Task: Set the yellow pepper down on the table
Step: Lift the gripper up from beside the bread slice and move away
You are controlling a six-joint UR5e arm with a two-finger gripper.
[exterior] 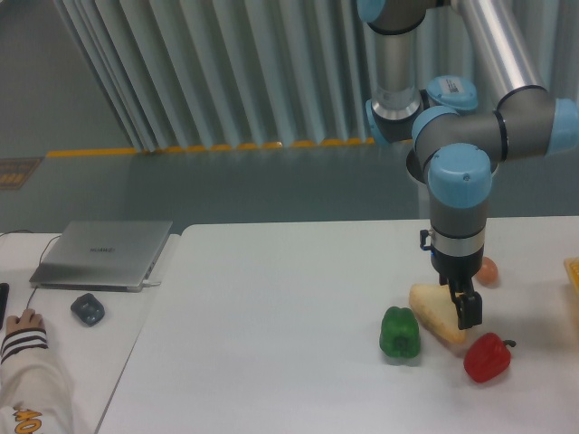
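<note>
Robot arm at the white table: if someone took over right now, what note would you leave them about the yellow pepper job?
Gripper: low over the table, at a pale yellow wedge; open or shut cannot be told.
Yellow pepper: not clearly in view. A yellow thing is cut off at the right edge; what it is cannot be told.
Nearby: green pepper and red pepper on the table.
Done: nothing confirmed.
Left: find the yellow pepper and set it on the table.

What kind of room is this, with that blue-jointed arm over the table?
Probably a robotics lab or test workspace. A robot arm hangs its gripper over a white table of toy-like peppers, and beside it a closed laptop sits on a desk, with someone's hand nearby.
</note>
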